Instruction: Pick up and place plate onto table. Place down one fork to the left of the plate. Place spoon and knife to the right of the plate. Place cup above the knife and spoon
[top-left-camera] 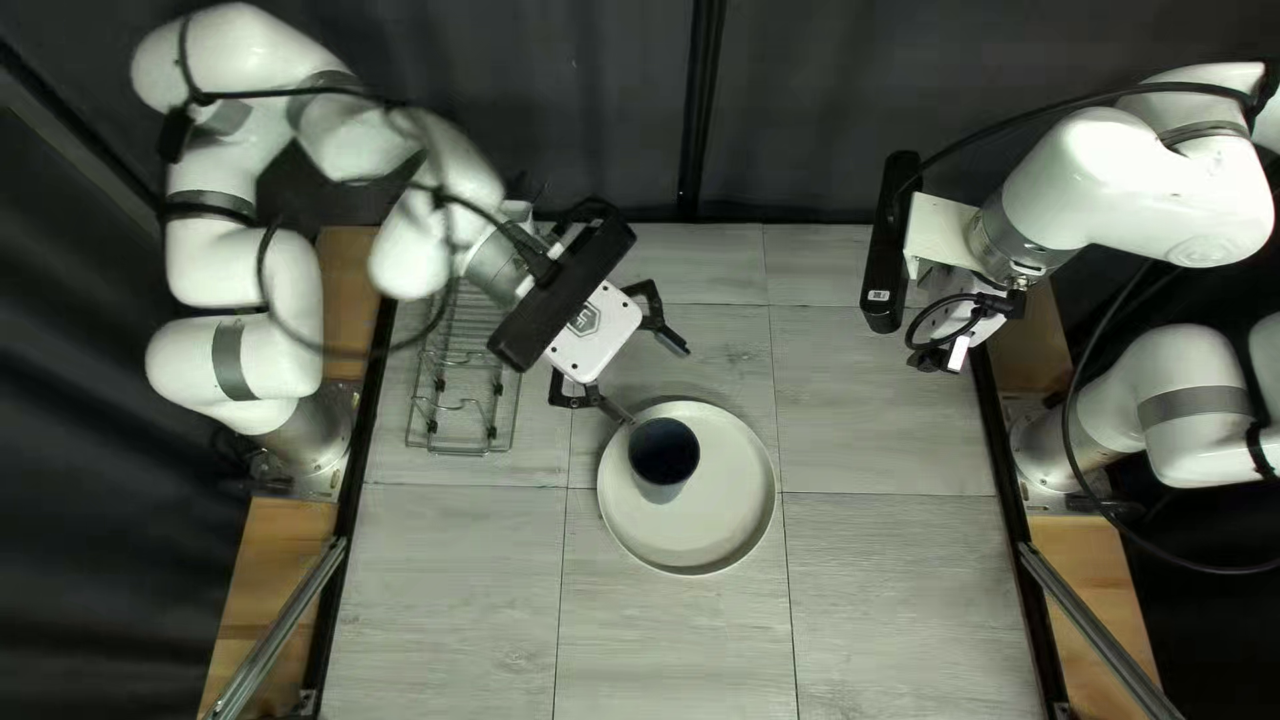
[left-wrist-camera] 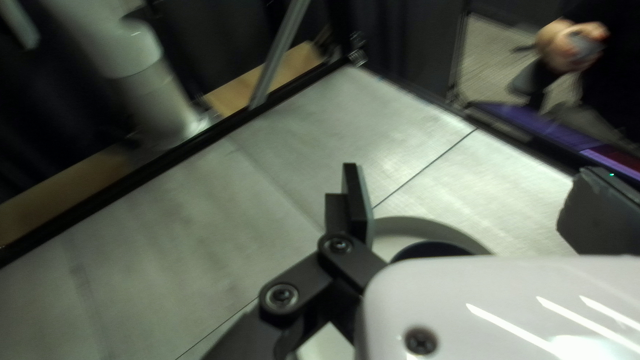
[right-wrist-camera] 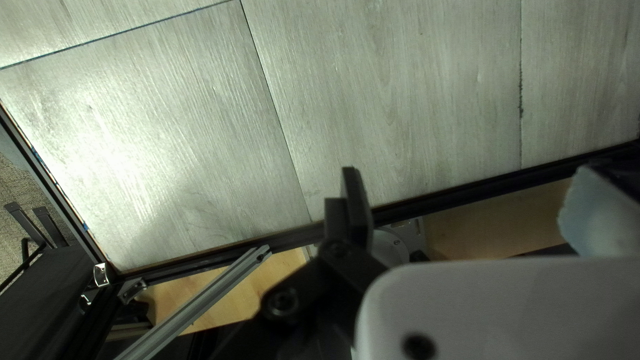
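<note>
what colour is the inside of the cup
Very dark navy blue, nearly black; the cup shows it best in the top left view.

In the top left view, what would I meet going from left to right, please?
Left arm's base, wire rack, plate, black bar on the right arm's wrist, right arm's base.
</note>
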